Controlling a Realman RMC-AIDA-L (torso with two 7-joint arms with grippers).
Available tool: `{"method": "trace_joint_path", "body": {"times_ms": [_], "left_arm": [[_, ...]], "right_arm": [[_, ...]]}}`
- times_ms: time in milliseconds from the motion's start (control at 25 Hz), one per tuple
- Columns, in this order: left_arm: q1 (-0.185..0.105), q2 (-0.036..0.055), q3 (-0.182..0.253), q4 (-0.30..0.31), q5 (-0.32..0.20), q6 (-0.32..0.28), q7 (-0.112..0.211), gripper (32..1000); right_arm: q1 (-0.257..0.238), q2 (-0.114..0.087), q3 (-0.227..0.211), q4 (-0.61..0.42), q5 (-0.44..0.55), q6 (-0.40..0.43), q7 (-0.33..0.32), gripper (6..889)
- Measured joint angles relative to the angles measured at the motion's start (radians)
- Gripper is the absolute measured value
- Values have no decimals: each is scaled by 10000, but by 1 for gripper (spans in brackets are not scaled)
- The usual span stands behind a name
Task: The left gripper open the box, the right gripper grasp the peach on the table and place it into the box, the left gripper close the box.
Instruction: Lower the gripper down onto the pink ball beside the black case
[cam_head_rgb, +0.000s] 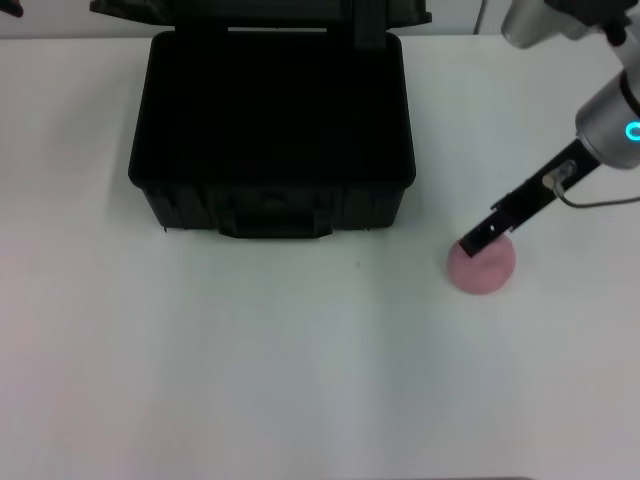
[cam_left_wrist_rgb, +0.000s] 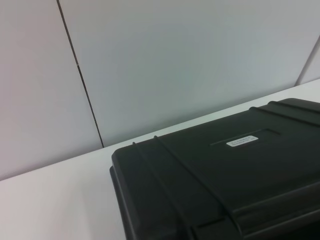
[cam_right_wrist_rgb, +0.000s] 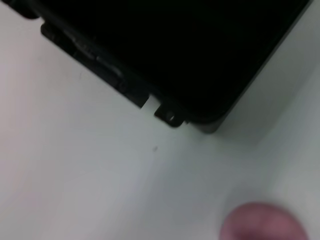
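The black box (cam_head_rgb: 270, 205) stands open at the back middle of the white table (cam_head_rgb: 250, 370), with its lid (cam_head_rgb: 260, 12) raised behind a dark interior. The pink peach (cam_head_rgb: 485, 268) lies on the table to the right of the box's front. My right gripper (cam_head_rgb: 473, 243) slants down from the blue-ringed arm, and its tip is at the peach's upper left edge. In the right wrist view the peach (cam_right_wrist_rgb: 262, 225) is close below, with the box's corner (cam_right_wrist_rgb: 175, 50) beyond. The left wrist view shows the lid's ribbed outer face (cam_left_wrist_rgb: 225, 180) and its white label (cam_left_wrist_rgb: 242, 140). The left gripper itself does not show.
A small dark speck (cam_head_rgb: 357, 265) marks the table between box and peach. A pale panelled wall (cam_left_wrist_rgb: 175, 65) rises behind the table. White table surface stretches in front of the box and to its left.
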Motion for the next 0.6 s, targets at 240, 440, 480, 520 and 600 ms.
{"method": "trace_joint_path", "body": {"times_ms": [240,440,480,520,600], "left_arm": [[-8,-1,0,1,9,-25,0,405],[-14,-1,-1,4,10,-29,0,405],[-15,-1,0,8,8,-29,0,405],[-15,-1,-1,12,9,-30,0,405],[-15,-1,0,17,5,-37,0,405]], "right_arm": [[157,-16,1,204,4,-845,-117,829],[347,-12,-8,1015,10,-1605,-489,827],[401,-10,-25,1208,9,-1717,-544,827],[435,-12,-76,1342,9,-1838,-598,827],[464,-10,-278,1518,5,-2059,-652,826]]}}
